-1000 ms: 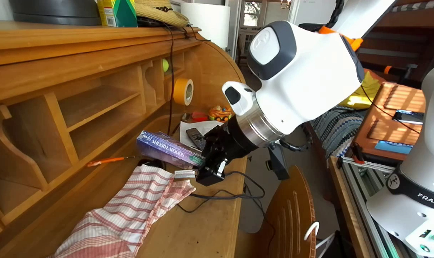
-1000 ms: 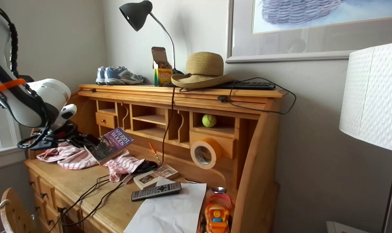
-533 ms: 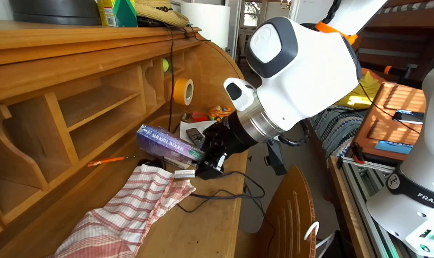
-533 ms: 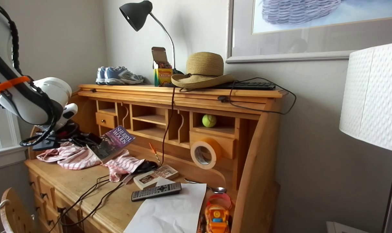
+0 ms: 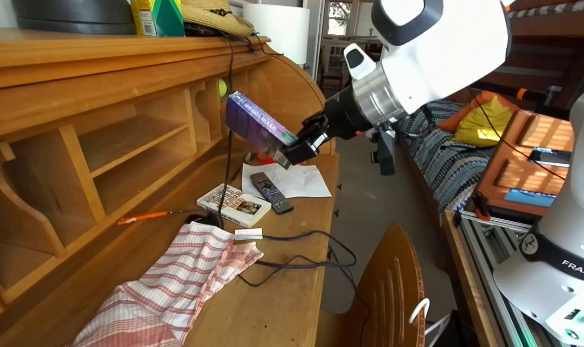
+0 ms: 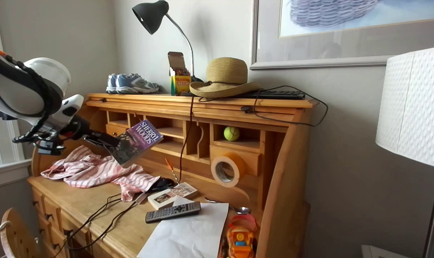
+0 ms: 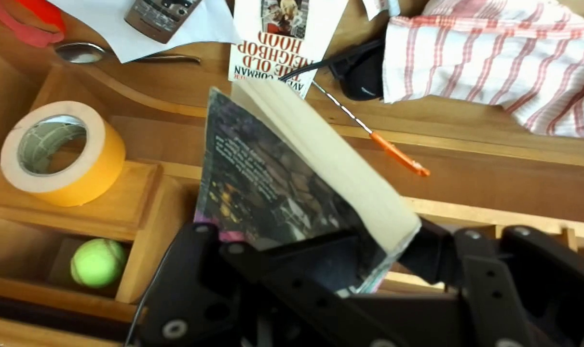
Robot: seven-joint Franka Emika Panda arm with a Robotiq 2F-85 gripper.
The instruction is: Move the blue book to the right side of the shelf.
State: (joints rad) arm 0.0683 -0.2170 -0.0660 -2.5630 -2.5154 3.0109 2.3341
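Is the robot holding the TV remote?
No, the gripper holds the blue book, and the TV remote lies on the desk below.

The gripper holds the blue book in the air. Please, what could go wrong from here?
The gripper holds the blue book near one end, tilted, so it might twist or slip. The hanging cable passes behind the book in an exterior view and could snag it. The roll of tape juts out from the shelf and might be knocked.

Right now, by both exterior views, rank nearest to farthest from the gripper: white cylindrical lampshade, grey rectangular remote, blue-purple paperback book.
1. Blue book, held in the gripper.
2. Grey remote, below on the desk.
3. White lampshade, off to one side of the wooden shelf.
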